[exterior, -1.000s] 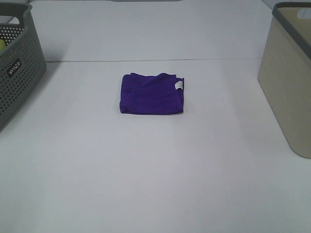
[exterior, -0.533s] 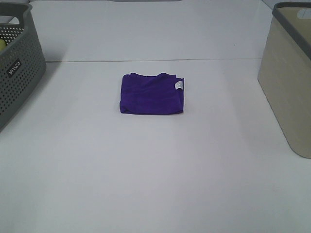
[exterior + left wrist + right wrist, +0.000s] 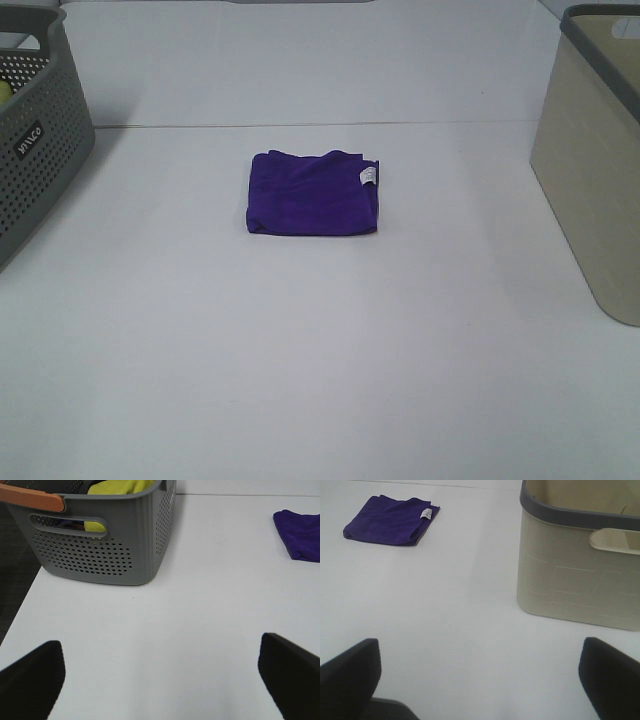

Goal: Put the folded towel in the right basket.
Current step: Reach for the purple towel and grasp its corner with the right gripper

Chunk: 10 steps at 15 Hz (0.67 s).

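Exterior high view: folded towel flat on the surface, well apart from right basket.
Left jaws: spread, empty.
Right jaws: spread, empty.
Handling: likely soft, light; pinch folded edge through all layers.

A white table carries three things. A folded purple towel lies flat near its middle. A grey perforated basket stands at the far left, and a beige basket with a grey rim at the far right.
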Motion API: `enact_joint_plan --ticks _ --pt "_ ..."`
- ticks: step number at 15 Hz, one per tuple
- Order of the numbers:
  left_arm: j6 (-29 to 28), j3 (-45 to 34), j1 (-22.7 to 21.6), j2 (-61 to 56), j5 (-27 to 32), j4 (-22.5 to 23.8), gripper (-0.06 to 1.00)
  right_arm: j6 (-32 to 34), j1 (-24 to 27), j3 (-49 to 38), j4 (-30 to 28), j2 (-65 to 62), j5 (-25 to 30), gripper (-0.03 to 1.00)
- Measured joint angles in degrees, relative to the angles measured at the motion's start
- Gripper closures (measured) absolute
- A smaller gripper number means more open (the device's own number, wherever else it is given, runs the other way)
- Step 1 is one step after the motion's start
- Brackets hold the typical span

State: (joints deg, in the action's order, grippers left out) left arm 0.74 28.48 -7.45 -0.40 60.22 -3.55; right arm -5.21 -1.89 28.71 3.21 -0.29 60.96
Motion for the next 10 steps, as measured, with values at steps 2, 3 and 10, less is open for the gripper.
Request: enact_joint_plan --ticks 2,3,10 --pt "0.0 0.0 0.0 0.0 0.0 0.0 -0.05 0.0 0.0 0.0 0.0 0.0 0.0 -0.01" --pt "0.0 0.0 0.0 0.0 0.0 0.0 -0.05 0.0 0.0 0.0 0.0 0.0 0.0 -0.01" --pt "0.0 0.0 0.0 0.0 0.0 0.0 -0.05 0.0 0.0 0.0 0.0 0.0 0.0 -0.01"
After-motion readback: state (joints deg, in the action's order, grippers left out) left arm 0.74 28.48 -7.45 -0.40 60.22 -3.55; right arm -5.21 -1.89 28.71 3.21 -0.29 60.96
